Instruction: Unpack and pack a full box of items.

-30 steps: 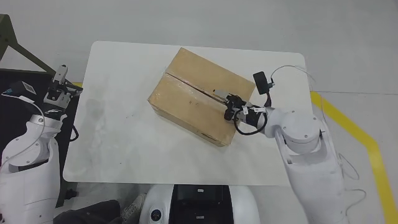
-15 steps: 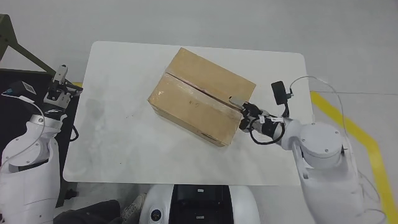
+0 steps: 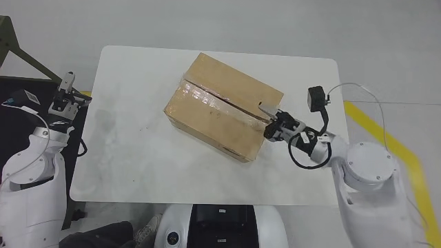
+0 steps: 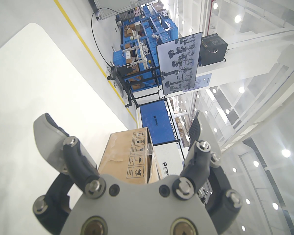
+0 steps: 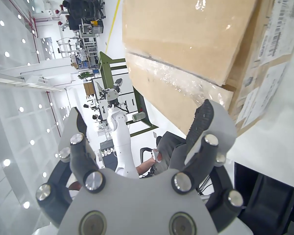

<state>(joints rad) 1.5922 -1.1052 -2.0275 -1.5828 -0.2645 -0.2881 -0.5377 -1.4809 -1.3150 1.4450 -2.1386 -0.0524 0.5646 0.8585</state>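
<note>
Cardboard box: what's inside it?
Nothing can be seen inside. The cardboard box is shut on top, with clear tape along its centre seam, so any contents are covered.

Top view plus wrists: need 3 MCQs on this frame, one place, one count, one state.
1. Where is the right gripper?
A) at the cardboard box's end, by the seam
B) above the box's middle
C) down by the floor

2. How many boxes are on the table?
A) three
B) one
C) two

3. The box's top flaps are:
A) folded wide open
B) torn off
C) down flat, with clear tape along the seam

Answers:
1 A: the top view puts it at the box's end, where the seam runs out.
2 B: a single box lies on the white top.
3 C: both flaps lie flat under glossy tape.
</note>
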